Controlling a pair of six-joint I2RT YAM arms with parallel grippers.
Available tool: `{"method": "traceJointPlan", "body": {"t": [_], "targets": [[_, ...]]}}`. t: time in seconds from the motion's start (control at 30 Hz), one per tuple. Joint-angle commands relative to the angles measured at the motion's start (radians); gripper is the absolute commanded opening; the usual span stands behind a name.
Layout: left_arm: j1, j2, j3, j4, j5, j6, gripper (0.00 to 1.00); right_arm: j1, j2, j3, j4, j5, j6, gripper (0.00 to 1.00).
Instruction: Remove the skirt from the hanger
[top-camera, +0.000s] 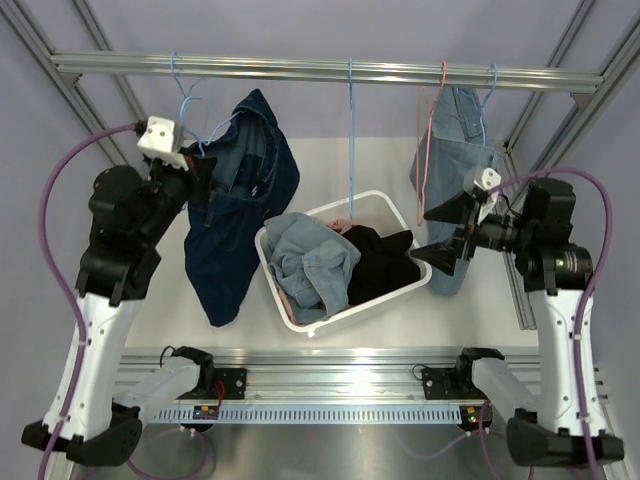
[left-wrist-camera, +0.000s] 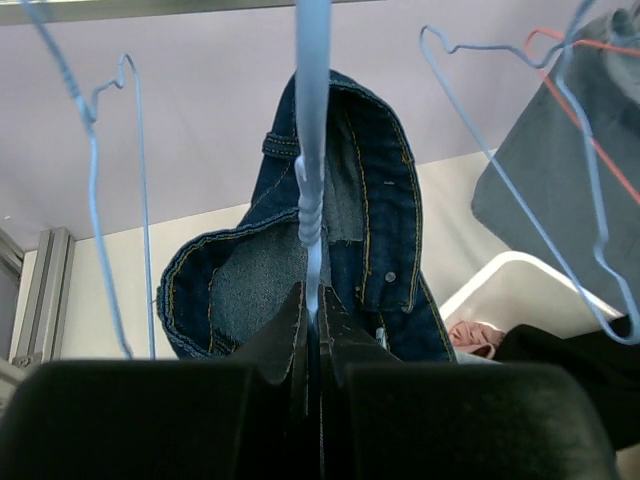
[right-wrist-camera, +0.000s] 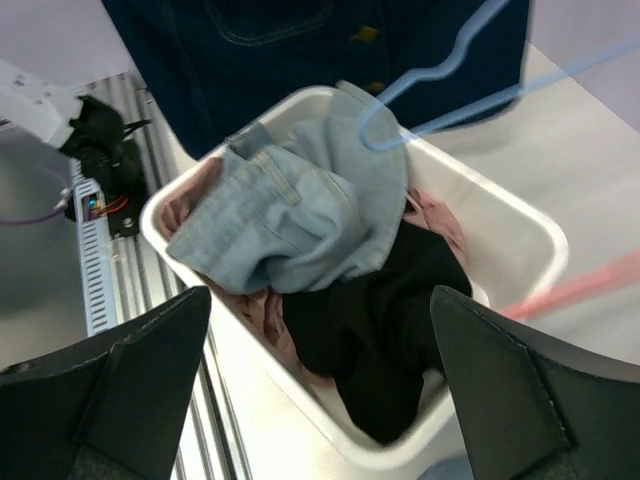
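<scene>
The dark denim skirt (top-camera: 240, 230) hangs at the left of the rail from a light blue wire hanger (top-camera: 185, 95). My left gripper (top-camera: 200, 165) sits at the skirt's waistband. In the left wrist view the left gripper (left-wrist-camera: 315, 292) is shut on the neck of the hanger (left-wrist-camera: 311, 120), with the skirt (left-wrist-camera: 370, 200) draped just behind it. My right gripper (top-camera: 432, 233) is open and holds nothing, hovering at the right end of the white basket (top-camera: 400, 205). Seen from the right wrist, the right gripper (right-wrist-camera: 320, 300) spans the basket (right-wrist-camera: 530, 225), and the skirt (right-wrist-camera: 280, 50) is beyond it.
The basket holds a light denim garment (top-camera: 315, 260), a black one (top-camera: 380, 262) and a pink one. A metal rail (top-camera: 320, 68) runs across the top. An empty blue hanger (top-camera: 351, 130) hangs mid-rail. A lighter denim garment (top-camera: 455, 150) hangs at the right, next to a pink hanger (top-camera: 428, 140).
</scene>
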Motion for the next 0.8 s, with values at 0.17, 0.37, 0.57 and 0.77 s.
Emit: {"method": "traceJointPlan", "body": {"t": [0.17,0.37,0.57,0.77], "targets": [[0.003,-0.32,-0.154,0.009,-0.006,-0.106,0.0,0.614,0.306,0.495,-0.157,0.668,0.021,0.99],[0.002,-0.53,-0.331,-0.025,-0.006,-0.209,0.0,0.972,0.693,0.888,-0.158,1.035,0.09,0.99],[0.003,-0.608,-0.39,-0.076,0.032,-0.249,0.0,1.13,0.933,1.074,0.06,1.35,0.21,0.99],[0.003,-0.636,-0.396,-0.122,0.046,-0.251,0.0,1.133,1.068,1.139,0.114,1.356,0.224,0.99]]}}
